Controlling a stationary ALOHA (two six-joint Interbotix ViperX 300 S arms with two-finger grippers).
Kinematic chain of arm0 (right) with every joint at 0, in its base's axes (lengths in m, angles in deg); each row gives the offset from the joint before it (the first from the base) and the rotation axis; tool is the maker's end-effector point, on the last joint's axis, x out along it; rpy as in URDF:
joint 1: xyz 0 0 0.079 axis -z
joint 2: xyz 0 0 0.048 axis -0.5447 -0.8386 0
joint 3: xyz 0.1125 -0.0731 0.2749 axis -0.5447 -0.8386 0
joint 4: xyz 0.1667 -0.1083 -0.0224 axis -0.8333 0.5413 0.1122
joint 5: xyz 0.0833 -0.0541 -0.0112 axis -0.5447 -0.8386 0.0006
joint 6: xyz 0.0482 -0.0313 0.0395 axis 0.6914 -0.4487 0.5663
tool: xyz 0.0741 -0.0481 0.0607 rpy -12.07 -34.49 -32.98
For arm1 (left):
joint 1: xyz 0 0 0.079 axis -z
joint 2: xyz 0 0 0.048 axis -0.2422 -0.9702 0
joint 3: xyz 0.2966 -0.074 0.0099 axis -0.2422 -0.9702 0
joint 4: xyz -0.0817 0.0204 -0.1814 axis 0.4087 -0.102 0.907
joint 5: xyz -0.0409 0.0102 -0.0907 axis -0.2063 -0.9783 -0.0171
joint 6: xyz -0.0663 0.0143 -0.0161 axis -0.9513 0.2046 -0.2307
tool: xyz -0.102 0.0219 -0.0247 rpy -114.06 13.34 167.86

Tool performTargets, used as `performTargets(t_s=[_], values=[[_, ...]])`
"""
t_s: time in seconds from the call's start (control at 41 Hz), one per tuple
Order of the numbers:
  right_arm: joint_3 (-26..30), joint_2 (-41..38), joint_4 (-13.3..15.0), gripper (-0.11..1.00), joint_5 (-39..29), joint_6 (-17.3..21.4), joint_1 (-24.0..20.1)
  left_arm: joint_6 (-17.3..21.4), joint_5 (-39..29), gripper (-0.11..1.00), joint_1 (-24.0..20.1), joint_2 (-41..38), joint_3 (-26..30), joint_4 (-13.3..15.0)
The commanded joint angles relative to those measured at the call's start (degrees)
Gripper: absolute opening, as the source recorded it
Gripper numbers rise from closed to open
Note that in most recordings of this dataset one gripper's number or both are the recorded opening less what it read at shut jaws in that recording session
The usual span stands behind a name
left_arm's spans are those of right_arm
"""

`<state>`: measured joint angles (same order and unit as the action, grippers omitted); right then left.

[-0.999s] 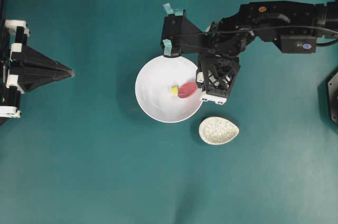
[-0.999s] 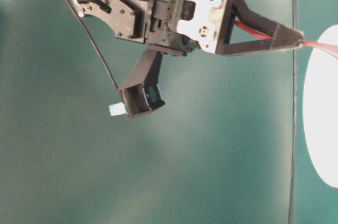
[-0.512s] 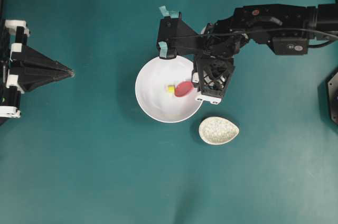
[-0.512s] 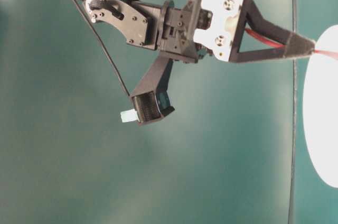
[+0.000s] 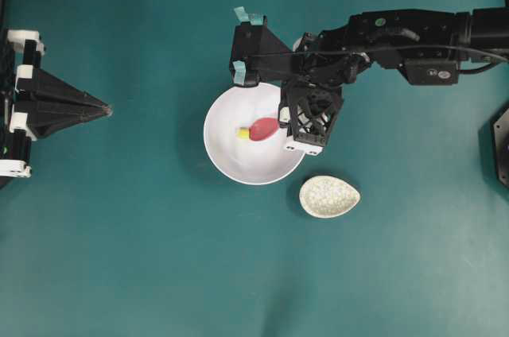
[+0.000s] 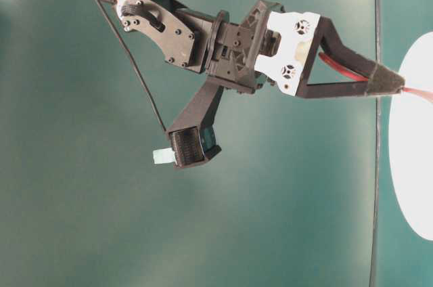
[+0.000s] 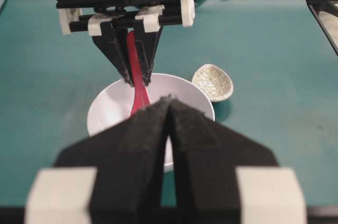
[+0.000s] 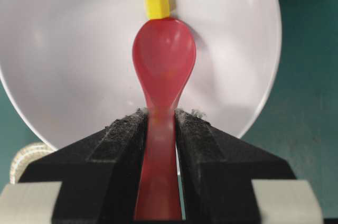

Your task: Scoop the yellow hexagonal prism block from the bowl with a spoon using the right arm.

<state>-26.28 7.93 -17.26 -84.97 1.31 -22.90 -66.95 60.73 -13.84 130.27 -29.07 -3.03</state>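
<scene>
Right wrist view gave me the clearest look: the right gripper [image 8: 161,129] was pinched on the handle of the spoon [image 8: 163,63], its two black pads pressed against either side of the red stem. I saw the oval scoop reaching out over the inside of the bowl [image 8: 68,49], and the yellow hexagonal prism block [image 8: 158,5] sat touching the scoop's far tip, not in the scoop. From overhead, I read the block [image 5: 242,133] as lying near the middle of the bowl [image 5: 231,158], on the side of the scoop [image 5: 263,128] away from the right arm [image 5: 398,35], which came in over the bowl's rim. A speckled teardrop dish [image 5: 329,196] rested just beside the bowl, apart from it. Well away from the bowl, on its opposite side, the left gripper [image 5: 103,109] hung with its fingers pressed together, holding nothing that I could see.
</scene>
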Motion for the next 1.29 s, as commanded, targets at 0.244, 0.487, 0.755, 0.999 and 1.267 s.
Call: performTargets(t_s=[0.244,0.487,0.755,0.999,1.267], values=[[0.97,0.7,0.0,0.24,4.22,-0.62,-1.58,0.09,0.35,-0.01,0.0,-0.35,0.88,-0.09],[0.97,0.7,0.0,0.24,6.5,-0.88,-1.93,0.0,0.35,-0.01,0.09,-0.44,0.88,-0.09],[0.88,0.7,0.0,0.24,8.7,-2.29,-2.02,-0.09,0.35,-0.01,0.09,-0.44,0.88,-0.09],[0.18,1.05,0.0,0.24,11.25,-2.37,-2.02,-0.09,0.44,-0.01,0.09,-0.35,0.88,-0.09],[-3.6,3.08,0.0,0.24,15.73,-2.37,-2.2,-0.18,0.35,-0.01,0.09,-0.35,0.88,-0.09]])
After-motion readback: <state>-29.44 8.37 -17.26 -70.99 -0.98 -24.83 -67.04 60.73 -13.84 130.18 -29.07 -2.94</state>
